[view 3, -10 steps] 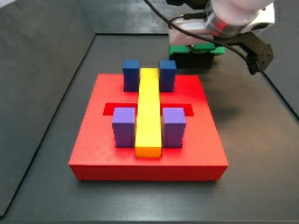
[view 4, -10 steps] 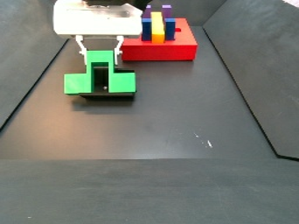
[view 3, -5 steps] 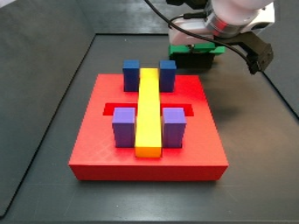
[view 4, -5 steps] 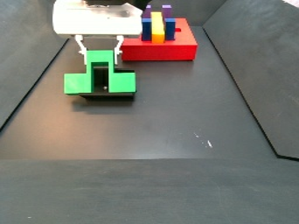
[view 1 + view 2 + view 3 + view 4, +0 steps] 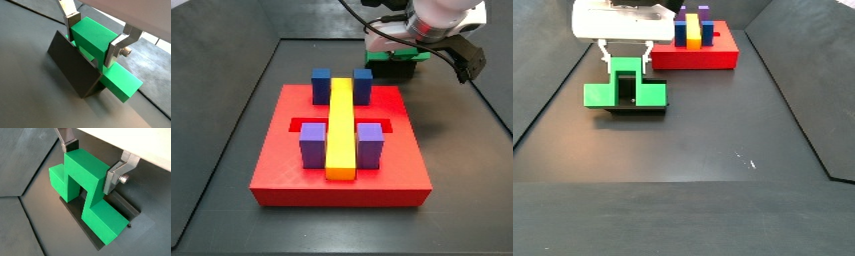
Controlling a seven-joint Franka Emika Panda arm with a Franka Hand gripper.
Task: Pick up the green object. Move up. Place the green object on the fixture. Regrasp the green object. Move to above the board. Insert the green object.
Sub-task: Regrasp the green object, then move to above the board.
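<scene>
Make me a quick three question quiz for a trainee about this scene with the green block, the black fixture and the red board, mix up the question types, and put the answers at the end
1. True or false: the green object lies in the recess of the board.
2. What straddles the green object's raised middle? A) the yellow bar B) the gripper fingers C) a purple block
3. What does the green object rest on?

Key:
1. False; it sits apart from the board, on the fixture.
2. B; a silver finger stands on each side.
3. The fixture.
</scene>
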